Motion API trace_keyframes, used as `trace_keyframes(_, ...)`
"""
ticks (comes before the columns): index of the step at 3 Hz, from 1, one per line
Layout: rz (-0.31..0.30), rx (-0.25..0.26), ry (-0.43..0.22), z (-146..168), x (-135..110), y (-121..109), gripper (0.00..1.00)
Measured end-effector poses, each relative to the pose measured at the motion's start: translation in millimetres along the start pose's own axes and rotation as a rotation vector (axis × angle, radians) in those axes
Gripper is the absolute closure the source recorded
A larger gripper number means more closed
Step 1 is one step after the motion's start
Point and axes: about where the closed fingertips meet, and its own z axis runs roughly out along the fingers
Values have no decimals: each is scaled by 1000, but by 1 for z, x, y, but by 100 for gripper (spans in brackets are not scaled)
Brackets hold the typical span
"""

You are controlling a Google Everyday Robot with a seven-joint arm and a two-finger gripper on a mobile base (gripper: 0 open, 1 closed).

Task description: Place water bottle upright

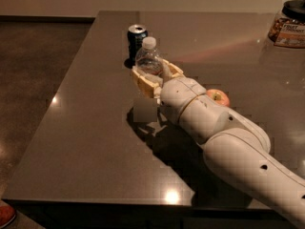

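Note:
The water bottle (148,58) is clear with a white cap and stands upright in my gripper (151,80), its lower body reaching down toward the dark table (86,128). The gripper's tan fingers (142,82) are opening around the bottle's middle. My white arm (224,137) comes in from the lower right. The bottle's base is blurred, so I cannot tell whether it touches the table.
A dark soda can (136,39) stands just behind the bottle. A red apple (217,98) lies right of my wrist. A jar with a dark lid (289,25) stands at the far right back. The table's left edge runs close by.

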Motion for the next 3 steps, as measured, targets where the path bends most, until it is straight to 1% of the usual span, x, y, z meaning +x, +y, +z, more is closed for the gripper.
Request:
trace_keyframes(1, -4, -3, 2, 0, -2, 0, 13)
trace_keyframes(2, -5, -1, 3, 0, -1, -1, 0)
trace_keyframes(3, -5, -1, 3, 0, -1, -1, 0)
